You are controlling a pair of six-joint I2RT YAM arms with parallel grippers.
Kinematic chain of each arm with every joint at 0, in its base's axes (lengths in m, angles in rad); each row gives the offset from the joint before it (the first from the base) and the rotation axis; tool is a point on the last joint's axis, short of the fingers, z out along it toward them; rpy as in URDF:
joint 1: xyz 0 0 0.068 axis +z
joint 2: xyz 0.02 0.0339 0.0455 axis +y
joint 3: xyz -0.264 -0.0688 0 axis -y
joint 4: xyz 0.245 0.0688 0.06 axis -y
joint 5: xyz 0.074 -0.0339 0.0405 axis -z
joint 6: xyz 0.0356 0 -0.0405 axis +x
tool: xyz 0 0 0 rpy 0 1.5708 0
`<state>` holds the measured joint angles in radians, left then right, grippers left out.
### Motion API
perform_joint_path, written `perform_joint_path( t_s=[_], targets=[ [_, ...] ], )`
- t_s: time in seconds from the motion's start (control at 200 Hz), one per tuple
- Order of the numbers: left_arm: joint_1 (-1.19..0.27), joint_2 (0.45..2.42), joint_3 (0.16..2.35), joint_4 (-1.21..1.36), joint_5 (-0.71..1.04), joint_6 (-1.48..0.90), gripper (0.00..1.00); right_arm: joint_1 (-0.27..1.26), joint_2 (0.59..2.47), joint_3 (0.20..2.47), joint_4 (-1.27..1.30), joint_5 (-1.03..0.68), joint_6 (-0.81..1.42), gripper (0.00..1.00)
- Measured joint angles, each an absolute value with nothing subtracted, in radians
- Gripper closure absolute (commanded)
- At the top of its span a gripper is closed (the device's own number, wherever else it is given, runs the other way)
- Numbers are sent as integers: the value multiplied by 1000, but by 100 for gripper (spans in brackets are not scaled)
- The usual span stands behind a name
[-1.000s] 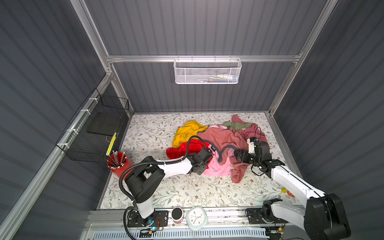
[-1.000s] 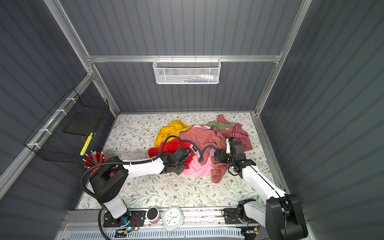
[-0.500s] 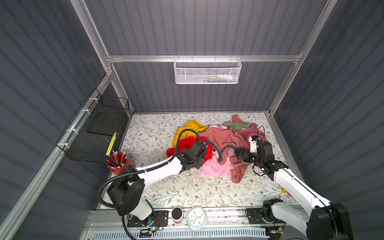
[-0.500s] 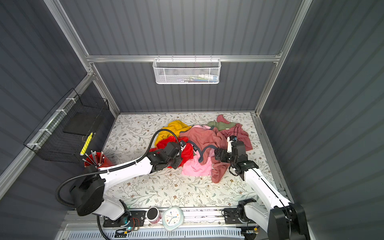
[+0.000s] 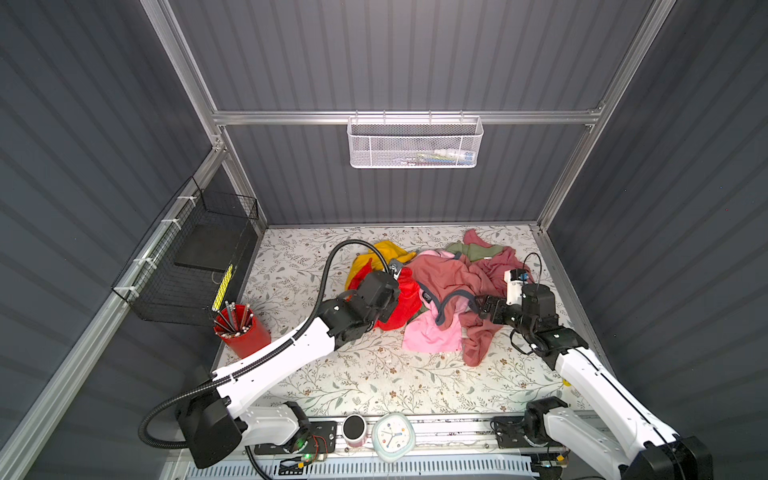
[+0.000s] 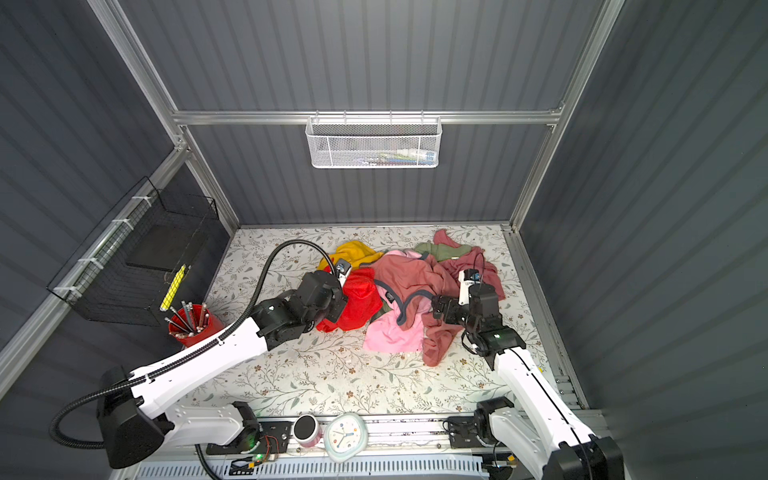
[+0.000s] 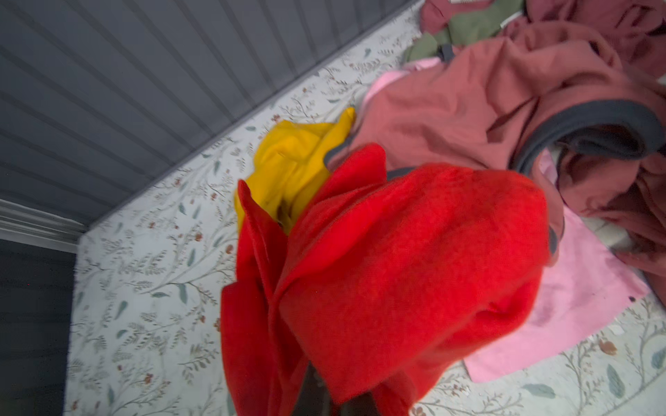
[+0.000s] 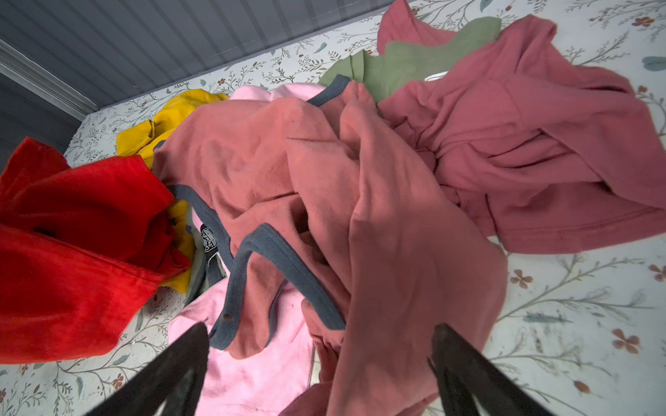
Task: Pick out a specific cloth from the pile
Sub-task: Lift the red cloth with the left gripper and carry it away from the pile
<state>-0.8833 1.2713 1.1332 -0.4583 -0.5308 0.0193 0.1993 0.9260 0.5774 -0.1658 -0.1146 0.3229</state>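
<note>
You have open mat (image 5: 374, 374) along its front edge; the pile (image 5: 453, 278) crowds the back right, a red pencil cup (image 5: 245, 334) the left edge.

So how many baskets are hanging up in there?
2. A white basket hangs high at the back; a black basket hangs on the left, above the red cup. None looks hidden.

Red cloth (image 7: 414, 270): fuzzy matt fabric. Dusty-rose garment (image 8: 396, 216): matt knit, ribbed trim. Upper-centre basket (image 5: 415, 145): white metal mesh.
</note>
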Motion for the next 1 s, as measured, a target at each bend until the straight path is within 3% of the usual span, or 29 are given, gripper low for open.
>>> perform_joint_path(
  t_s=[0.57,1.001],
  targets=[
    [-860,1259,1422,-382,-784,400,100,199,868,598,-211,-105,310,5],
    [-504,1394,1649,-293,-702,552,100,206,863,619,-221,-105,306,5]
  ],
)
